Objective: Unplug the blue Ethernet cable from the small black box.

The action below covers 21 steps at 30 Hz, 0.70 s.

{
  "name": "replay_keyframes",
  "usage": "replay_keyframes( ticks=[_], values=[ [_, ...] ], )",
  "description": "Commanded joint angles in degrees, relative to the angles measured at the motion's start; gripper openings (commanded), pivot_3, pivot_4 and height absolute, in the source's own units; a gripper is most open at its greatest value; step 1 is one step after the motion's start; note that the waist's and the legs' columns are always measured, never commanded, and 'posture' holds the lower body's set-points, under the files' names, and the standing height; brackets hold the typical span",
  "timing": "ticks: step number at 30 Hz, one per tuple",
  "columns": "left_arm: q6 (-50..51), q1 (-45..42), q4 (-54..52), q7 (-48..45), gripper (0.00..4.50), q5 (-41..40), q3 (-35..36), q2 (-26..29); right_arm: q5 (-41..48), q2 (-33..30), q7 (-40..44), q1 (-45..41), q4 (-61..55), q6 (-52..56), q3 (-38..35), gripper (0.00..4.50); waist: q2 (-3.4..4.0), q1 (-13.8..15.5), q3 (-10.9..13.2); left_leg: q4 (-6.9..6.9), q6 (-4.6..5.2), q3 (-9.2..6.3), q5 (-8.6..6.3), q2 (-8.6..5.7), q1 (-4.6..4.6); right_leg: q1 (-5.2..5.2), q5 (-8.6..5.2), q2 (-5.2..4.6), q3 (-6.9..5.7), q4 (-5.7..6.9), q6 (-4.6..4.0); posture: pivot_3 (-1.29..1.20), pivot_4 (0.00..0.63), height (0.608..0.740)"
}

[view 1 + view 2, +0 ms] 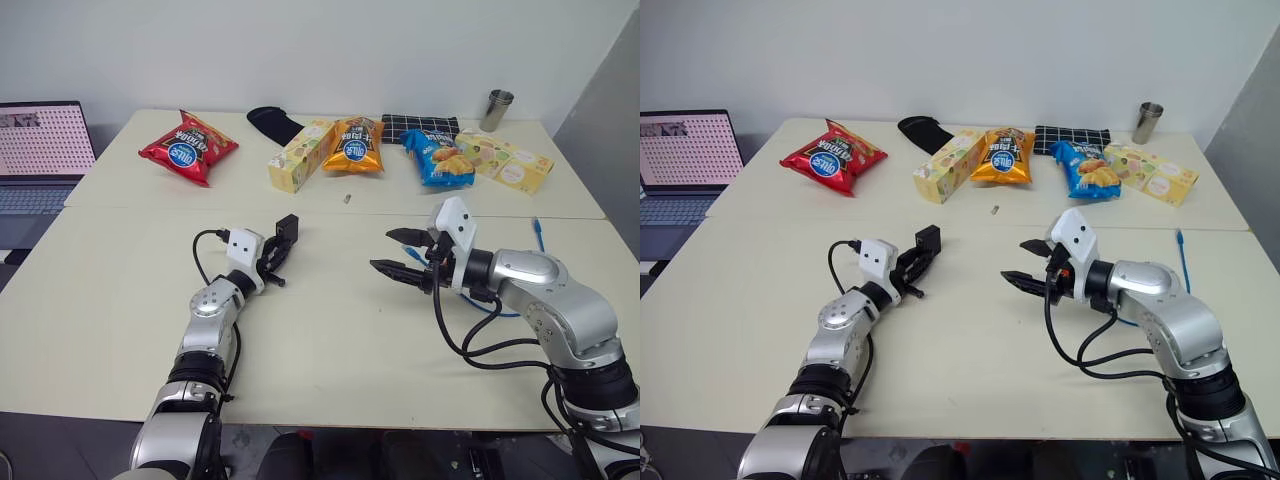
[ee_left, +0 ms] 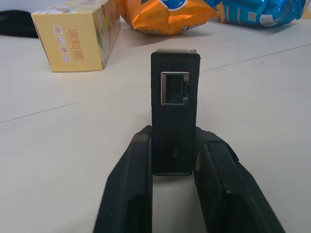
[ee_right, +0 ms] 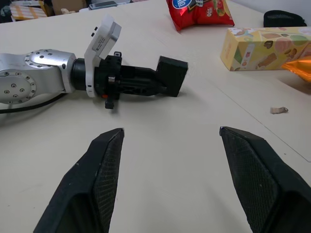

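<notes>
Left end effector [image 1: 277, 255] grasps the small black box [image 1: 287, 227], its port empty, above the counter [image 1: 120, 300]; our right end effector [image 1: 398, 252] hangs released, the blue Ethernet cable [image 1: 538, 235] lying unplugged nearby

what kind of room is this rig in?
Probably an office or lab workspace: pale tables pushed together against a plain white wall, an open laptop on the side desk, and snack bags, boxes and a metal cup set out as props.

The small black box [image 2: 175, 116] is held off the desk [image 1: 330, 340], its port empty. The blue Ethernet cable [image 1: 537, 234], unplugged, lies near the desk's right edge.
</notes>
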Motion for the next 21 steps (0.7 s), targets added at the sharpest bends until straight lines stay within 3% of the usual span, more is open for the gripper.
replay_keyframes(
  ticks=[1,7,12,15,21],
  values=[
    [1.68,2.83,-1.92,-1.08,2.24,-0.38,0.76,1.44,0.34,-0.22,-0.39,-0.5,-2.62,0.52,-0.46,3.36,0.01,-0.09,0.0,0.0,0.0,0.0,0.0,0.0,0.0,-0.01,0.0,0.0,0.0,0.01,0.0,0.0,0.15,0.74],
    [14.57,11.01,-19.34,-1.3,3.37,-0.76,1.3,7.89,0.46,-0.78,-1.19,1.43,-4.56,2.15,-0.77,3.36,0.02,-0.5,-0.01,-0.09,0.0,-0.12,0.0,0.01,0.05,-0.06,0.0,0.02,0.04,0.06,0.0,0.0,0.15,0.74],
    [23.51,14.54,-31.26,-6.27,3.37,-0.65,0.77,17.47,1.35,-4.48,0.88,4.73,-5.87,2.21,-3.53,3.36,0.0,-0.21,0.01,-0.09,0.0,-0.18,0.0,0.0,0.03,-0.08,0.0,0.02,0.02,0.09,0.0,0.0,0.15,0.74],
    [23.89,16.8,-36.49,-12.16,3.37,-1.6,0.48,23.32,2.67,-8.13,3.76,6.86,-6.47,1.92,-5.61,3.36,0.01,0.11,0.02,-0.09,0.01,-0.2,-0.01,-0.04,0.01,-0.03,0.0,0.0,0.02,0.01,0.0,0.0,0.15,0.74],
    [30.05,16.26,-43.29,-24.17,3.37,-10.04,4.92,33.87,5.2,-17.29,10.62,9.97,-4.12,0.86,-13.28,3.36,0.03,0.04,0.05,-0.11,0.03,-0.18,-0.02,-0.06,-0.01,0.06,0.0,-0.03,0.02,-0.22,0.0,0.0,0.15,0.74]
  ],
)
